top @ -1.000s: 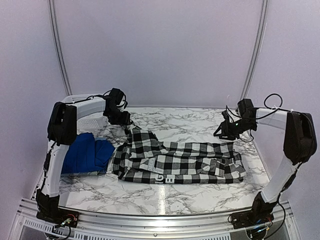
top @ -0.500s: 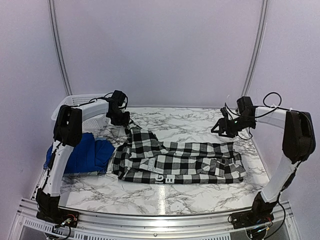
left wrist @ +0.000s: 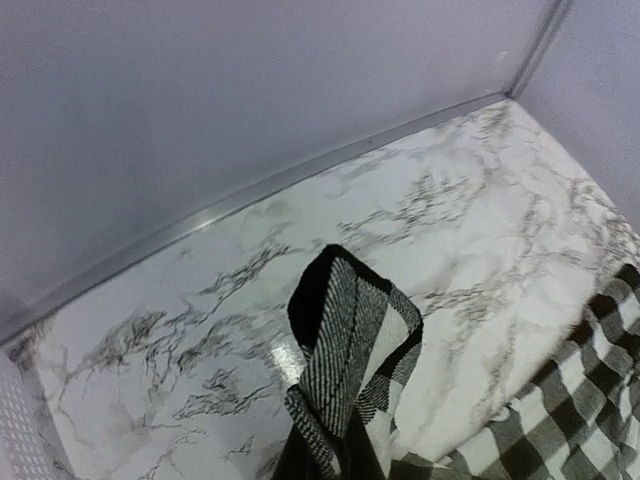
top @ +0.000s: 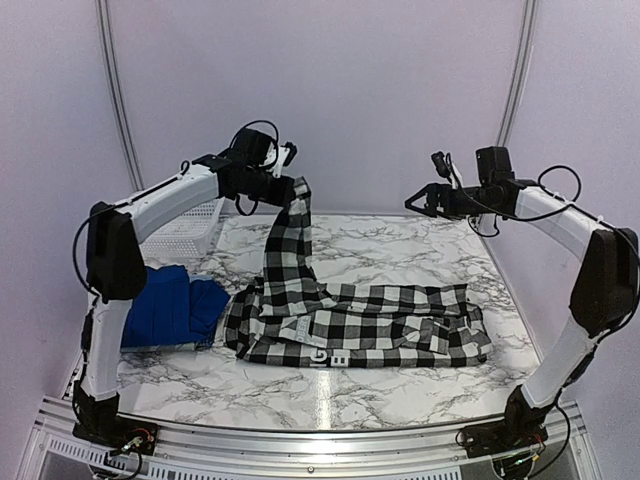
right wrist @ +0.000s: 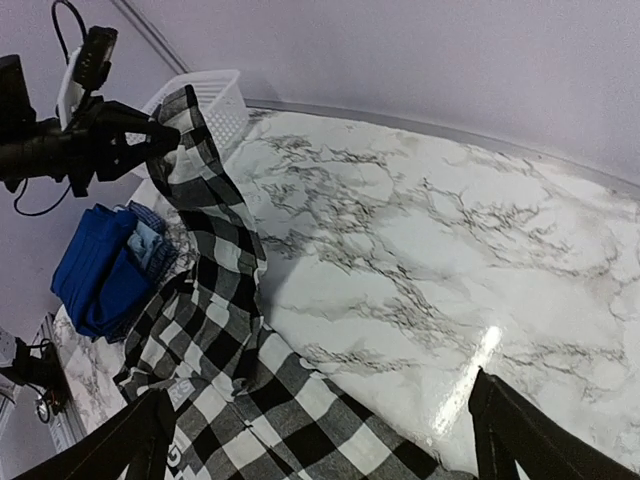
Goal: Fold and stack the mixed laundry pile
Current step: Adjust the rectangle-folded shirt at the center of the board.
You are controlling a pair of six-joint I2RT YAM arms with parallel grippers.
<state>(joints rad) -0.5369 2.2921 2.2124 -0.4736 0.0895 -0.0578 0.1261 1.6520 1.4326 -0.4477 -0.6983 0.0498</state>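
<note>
So the left tool (top: pixel 292 188) is clamped on one corner of the flannel shirt (top: pixel 370 325) and holds it high over the far left part of the tabletop (top: pixel 390 240). A strip of cloth hangs from the pinch down to the rest of the shirt, which lies bunched in a long band across the middle, nearer the near edge. The blue shirt (top: pixel 170 305) sits folded by the left edge, just beside the flannel, with a pale blue tee (right wrist: pixel 148 248) tucked into that stack, and the basket (top: pixel 188 228) is at the far left corner. My guess is the step here is spreading the flannel flat before folding. To do it well I'd get a second corner picked up too, then pull both apart so the cloth goes taut and lays down smooth. Lifting one corner alone just drags the bundle, maybe onto the blue stack. A decent flap pokes past the pinch in the left wrist view, so the grip looks okay. Pose-wise, the left arm reaches up and far, elbow raised, forearm roughly level. The right arm mirrors it over the far right side, its tool (top: pixel 425 192) wide open, holding nothing, well apart from the cloth and aimed inward.
</note>
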